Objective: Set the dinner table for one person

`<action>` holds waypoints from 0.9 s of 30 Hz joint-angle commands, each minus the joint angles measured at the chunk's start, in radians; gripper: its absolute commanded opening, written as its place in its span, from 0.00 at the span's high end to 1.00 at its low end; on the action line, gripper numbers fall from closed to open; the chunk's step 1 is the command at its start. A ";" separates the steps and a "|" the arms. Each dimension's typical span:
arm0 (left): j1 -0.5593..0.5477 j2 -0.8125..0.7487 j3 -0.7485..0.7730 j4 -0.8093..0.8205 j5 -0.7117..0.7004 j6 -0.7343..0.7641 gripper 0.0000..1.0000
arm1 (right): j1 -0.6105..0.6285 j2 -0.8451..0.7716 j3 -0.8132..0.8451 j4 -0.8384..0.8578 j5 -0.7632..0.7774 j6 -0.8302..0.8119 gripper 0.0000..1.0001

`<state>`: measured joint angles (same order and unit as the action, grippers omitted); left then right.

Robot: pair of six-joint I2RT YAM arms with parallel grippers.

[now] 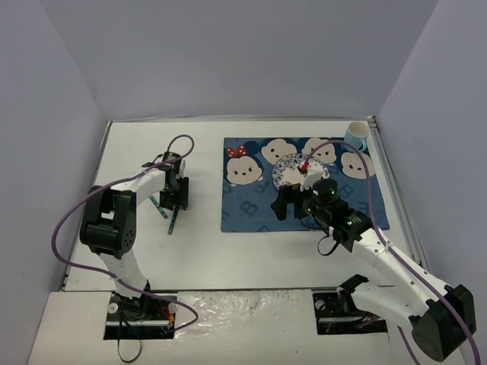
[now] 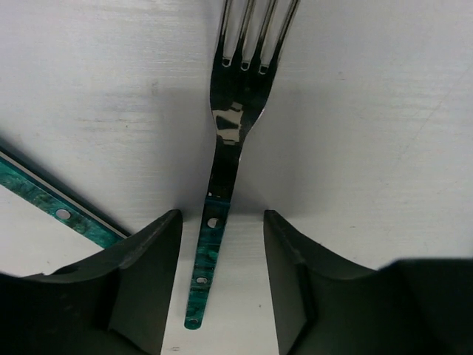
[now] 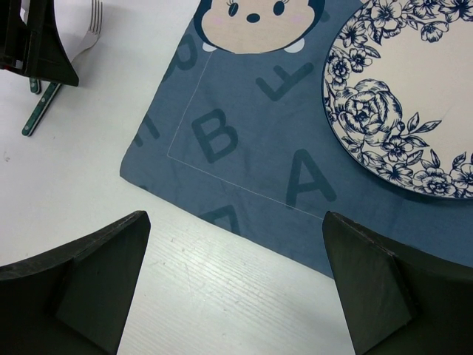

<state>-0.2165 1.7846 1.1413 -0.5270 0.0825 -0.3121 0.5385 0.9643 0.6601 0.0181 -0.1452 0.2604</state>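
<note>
Dinner table (image 1: 198, 243) holds everything. Placemat (image 1: 251, 205) lies on its right half. Plate (image 1: 293, 171) sits on the placemat, toward the far side, about mid-width. Cup (image 1: 355, 137) stands at the placemat's far right corner; cannot tell if it is on it or just off it. Fork (image 2: 229, 140) lies on the table left of the placemat, well apart from it, tines far and handle near. Second utensil (image 2: 44, 200) lies just left of the fork, at an angle. Left gripper (image 2: 222, 222) straddles the fork handle. Right gripper (image 3: 235, 222) is above the placemat's near edge, near of the plate.
</note>
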 commanded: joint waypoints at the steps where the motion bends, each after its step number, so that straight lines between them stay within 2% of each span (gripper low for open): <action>1: 0.000 0.025 -0.003 0.020 -0.002 -0.005 0.61 | 0.006 -0.034 0.031 0.042 0.015 -0.005 0.00; 4: -0.022 0.027 -0.020 0.011 0.009 -0.026 0.74 | 0.006 -0.051 0.029 0.042 0.025 -0.014 0.00; 7: -0.052 0.017 -0.022 0.006 0.002 -0.042 0.94 | 0.006 -0.071 0.027 0.042 0.040 -0.016 0.00; 9: -0.076 0.001 -0.009 -0.010 0.005 -0.058 1.00 | 0.006 -0.085 0.026 0.041 0.043 -0.014 0.00; 14: -0.146 -0.068 0.069 -0.067 -0.005 -0.115 1.00 | 0.006 -0.119 0.047 0.019 0.060 -0.012 0.00; 18: -0.232 -0.072 0.231 -0.124 -0.061 -0.198 1.00 | 0.006 -0.144 0.079 -0.012 0.099 -0.012 0.00; 21: -0.283 -0.004 0.405 -0.158 -0.073 -0.284 1.00 | 0.008 -0.156 0.092 -0.055 0.138 -0.015 0.00; 27: -0.371 0.168 0.639 -0.191 -0.107 -0.381 1.00 | 0.005 -0.178 0.123 -0.092 0.171 -0.021 0.00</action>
<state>-0.5501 1.8684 1.6685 -0.6589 0.0168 -0.5865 0.5385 0.8035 0.7219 -0.0786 -0.0393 0.2565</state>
